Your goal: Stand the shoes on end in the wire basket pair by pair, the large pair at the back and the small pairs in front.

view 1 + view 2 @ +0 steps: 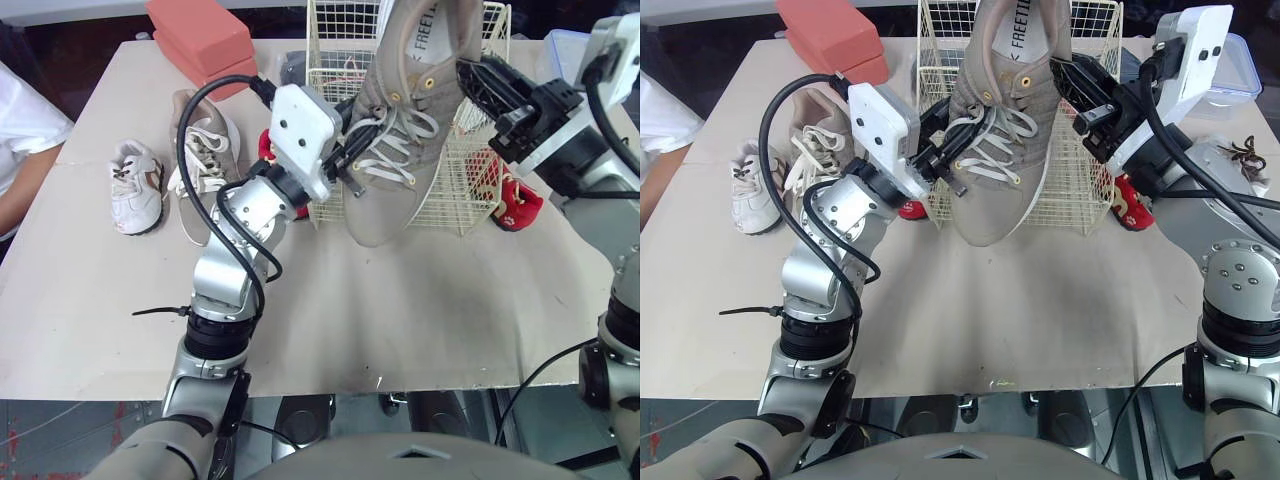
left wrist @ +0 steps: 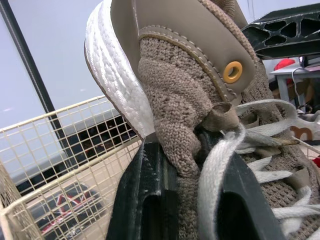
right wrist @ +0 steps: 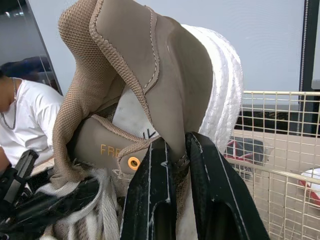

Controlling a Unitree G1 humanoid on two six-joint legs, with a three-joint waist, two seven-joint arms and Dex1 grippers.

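Both arms are working one shoe here: the large taupe sneaker (image 1: 385, 205) is hanging toe-down over the surface (image 1: 400, 320), just in front of the near wall of the wire basket (image 1: 470, 195). The left pincer (image 1: 345, 165) is clamping the knit upper by the white laces, at nine o'clock on the shoe. The right pincer (image 1: 470, 75) is pinching the heel collar at two o'clock. Whether the toe is touching the surface is not clear.

Out at nine o'clock from the basket, a small white sneaker (image 1: 135, 187) is lying flat, and its neighbour, a second taupe sneaker (image 1: 205, 160), is lying just beside it on the basket side. A small red shoe (image 1: 518, 205) is sitting against the basket at three o'clock, and another red shoe (image 1: 268, 148) is peeking out at nine. Further back, at eleven o'clock, salmon-coloured blocks (image 1: 200, 35) are resting on the surface's far edge. A person's white sleeve (image 1: 25, 130) is showing at the left edge.
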